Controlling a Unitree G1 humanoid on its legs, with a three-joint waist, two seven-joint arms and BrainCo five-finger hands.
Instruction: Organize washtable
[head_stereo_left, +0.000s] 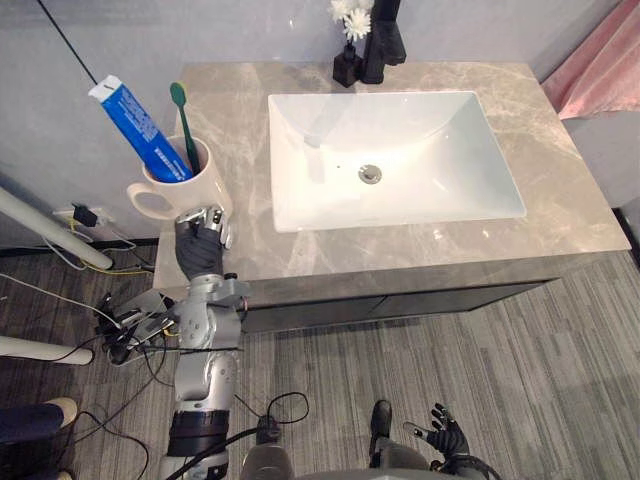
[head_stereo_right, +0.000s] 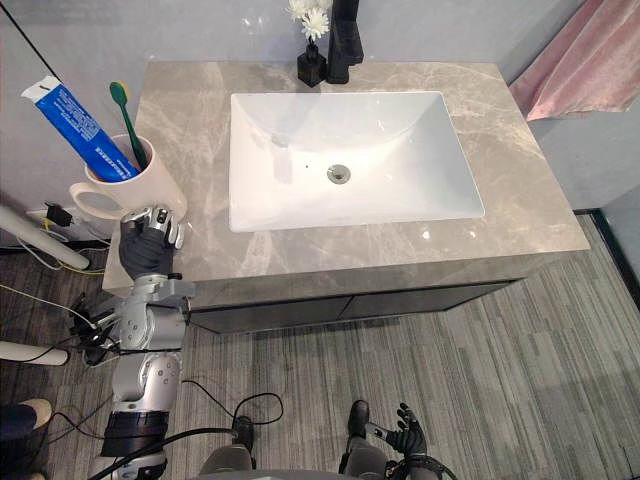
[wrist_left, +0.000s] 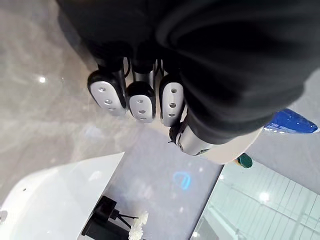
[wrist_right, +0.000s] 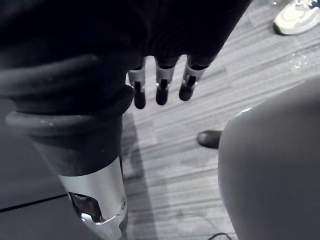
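Left hand (head_stereo_left: 200, 243): fingers curled, nothing gripped; mug (head_stereo_left: 203, 190) just beyond the knuckles.
Right hand (head_stereo_left: 447, 436): fingers relaxed, hung above the floor (head_stereo_left: 500, 380).

A white rectangular basin (head_stereo_left: 420, 140) sits sunk in the middle of the washtable (head_stereo_left: 560, 200), with a round metal drain (head_stereo_left: 370, 173) in its bottom. At the back edge a black faucet (head_stereo_left: 383, 40) stands just beside a black vase (head_stereo_left: 346, 68) of white flowers (head_stereo_left: 352, 18). Pink cloth (head_stereo_left: 600, 70) hangs past the far right corner. A person's shoe (head_stereo_left: 58, 408) rests on the grey floor (head_stereo_left: 500, 370).

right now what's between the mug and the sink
Only bare countertop lies between the mug and the sink, seen in the left eye view.
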